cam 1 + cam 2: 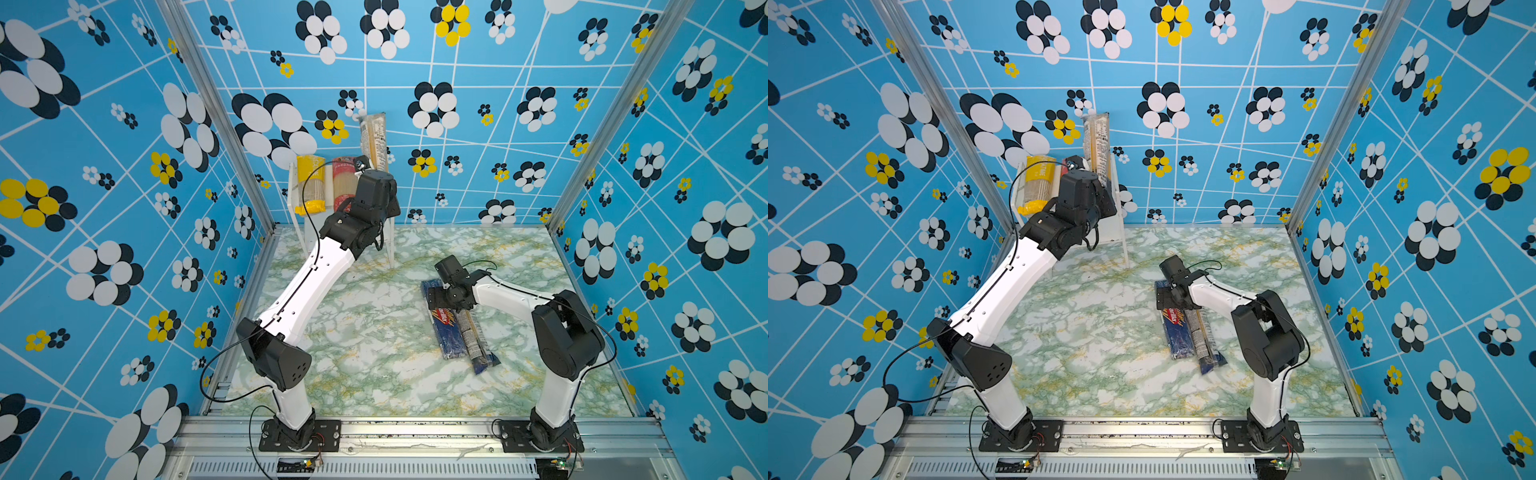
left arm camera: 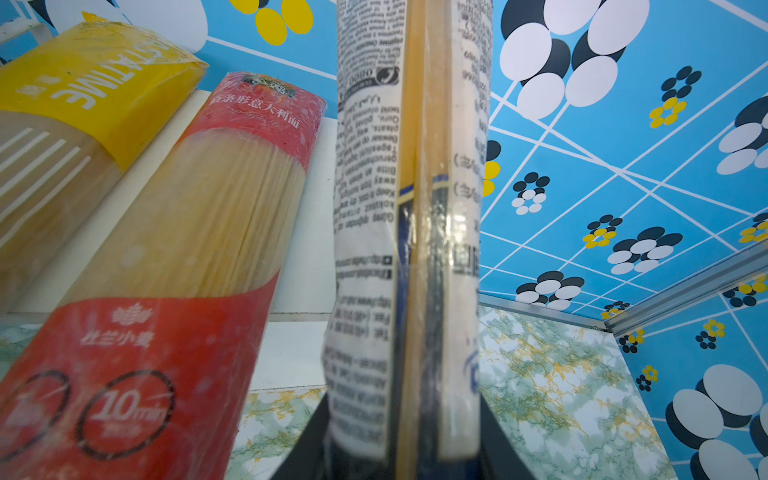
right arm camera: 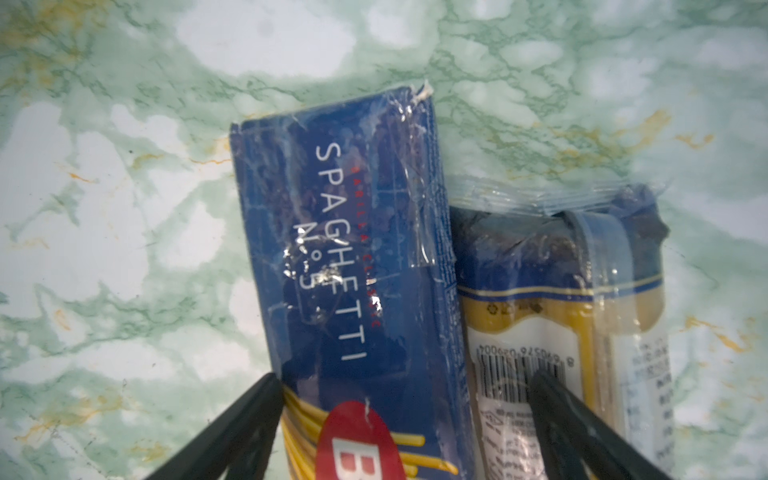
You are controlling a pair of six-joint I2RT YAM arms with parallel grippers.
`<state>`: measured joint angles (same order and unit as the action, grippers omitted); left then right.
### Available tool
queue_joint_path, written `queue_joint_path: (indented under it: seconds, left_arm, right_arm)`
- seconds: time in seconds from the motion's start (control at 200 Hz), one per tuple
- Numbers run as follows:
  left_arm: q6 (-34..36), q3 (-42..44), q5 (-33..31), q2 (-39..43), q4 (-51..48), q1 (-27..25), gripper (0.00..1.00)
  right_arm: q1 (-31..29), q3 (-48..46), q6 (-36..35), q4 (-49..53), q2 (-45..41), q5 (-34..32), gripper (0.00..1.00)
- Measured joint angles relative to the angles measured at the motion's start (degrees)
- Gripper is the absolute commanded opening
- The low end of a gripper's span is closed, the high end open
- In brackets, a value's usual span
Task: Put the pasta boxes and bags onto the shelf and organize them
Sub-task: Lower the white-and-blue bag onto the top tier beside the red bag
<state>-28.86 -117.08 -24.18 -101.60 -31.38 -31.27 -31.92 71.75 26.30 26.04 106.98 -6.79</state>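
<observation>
- step in hand, as we read it: shelving a third pack. the left gripper (image 2: pixel 405 461) is narrow, clamped on the lower end of the text-covered bag (image 2: pixel 374 208), which stands upright just beside the red bag (image 2: pixel 199 232) at the shelf (image 2: pixel 313 249).
- the yellow bag (image 1: pixel 311 183) and the red bag lie flat on the top board.
- next, we judge: tip the held bag flat alongside the red one, then release.
- the right gripper (image 3: pixel 405 376) gapes wide above the barilla box (image 3: pixel 353 249) on the table (image 1: pixel 374 332) and holds nothing.
- only the right wrist view shows one finger over the second clear bag (image 3: pixel 561 332), which touches the box. we would recentre on one pack.
- the top views hide the left grip behind the wrist; the left wrist view shows it.
</observation>
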Motion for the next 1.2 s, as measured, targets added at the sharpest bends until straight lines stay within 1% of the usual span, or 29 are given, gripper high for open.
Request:
queue_joint_path:
  seconds: [0.12, 0.205, 0.255, 0.515, 1.015, 1.05, 1.11, 1.2]
  left_arm:
    - [0.02, -0.11, -0.37, -0.31, -0.59, 0.11, 0.00]
    - [0.02, -0.11, -0.76, -0.55, -0.92, 0.15, 0.06]
    - [0.04, -0.11, -0.92, -0.76, -0.94, 0.17, 0.07]
    - [0.22, -0.33, -1.20, -2.23, -1.68, 0.39, 0.07]
    - [0.17, -0.42, -1.57, -2.54, -2.16, 1.95, 0.08]
    - [0.17, -0.42, -1.57, -2.58, -2.16, 1.95, 0.10]
    - [0.17, -0.42, -1.57, -2.71, -2.21, 1.97, 0.16]
    - [0.17, -0.42, -1.55, -2.78, -2.21, 1.95, 0.18]
  right_arm:
    - [0.00, 0.00, 0.00, 0.00, 0.00, 0.00, 0.96]
    - [0.00, 0.00, 0.00, 0.00, 0.00, 0.02, 0.96]
    - [0.00, 0.00, 0.00, 0.00, 0.00, 0.00, 0.96]
    - [0.00, 0.00, 0.00, 0.00, 0.00, 0.02, 0.96]
    - [0.00, -0.04, 0.00, -0.07, 0.00, 0.02, 0.96]
    - [0.00, -0.04, 0.00, -0.07, 0.00, 0.02, 0.96]
    - [0.00, -0.04, 0.02, -0.07, 0.00, 0.02, 0.96]
    - [0.00, -0.04, 0.00, -0.07, 0.00, 0.00, 0.96]
